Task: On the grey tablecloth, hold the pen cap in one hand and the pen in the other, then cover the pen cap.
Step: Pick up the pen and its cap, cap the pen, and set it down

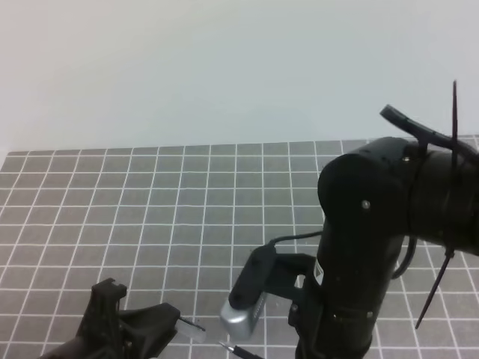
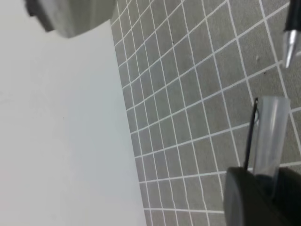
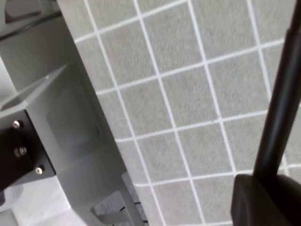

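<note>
My left gripper (image 1: pixel 174 320) at the bottom left is shut on the pen cap (image 1: pixel 191 327), a clear tube with a thin black clip. The cap (image 2: pixel 270 136) sticks out past the black fingers (image 2: pixel 247 197) in the left wrist view. The pen (image 1: pixel 238 348) shows its silvery tip (image 2: pixel 291 42) a short way right of the cap's free end, not touching it. In the right wrist view the black pen shaft (image 3: pixel 282 103) rises from a black finger (image 3: pixel 263 202) of my right gripper, which is shut on it. Both hang above the grey tablecloth (image 1: pixel 150 217).
The bulky black right arm (image 1: pixel 374 239) and its silver wrist camera (image 1: pixel 243 314) fill the lower right. Black cable ties (image 1: pixel 453 120) stick out from it. A pale wall (image 1: pixel 224 67) stands behind the cloth's far edge. Grey parts of the left arm (image 3: pixel 56 117) show in the right wrist view.
</note>
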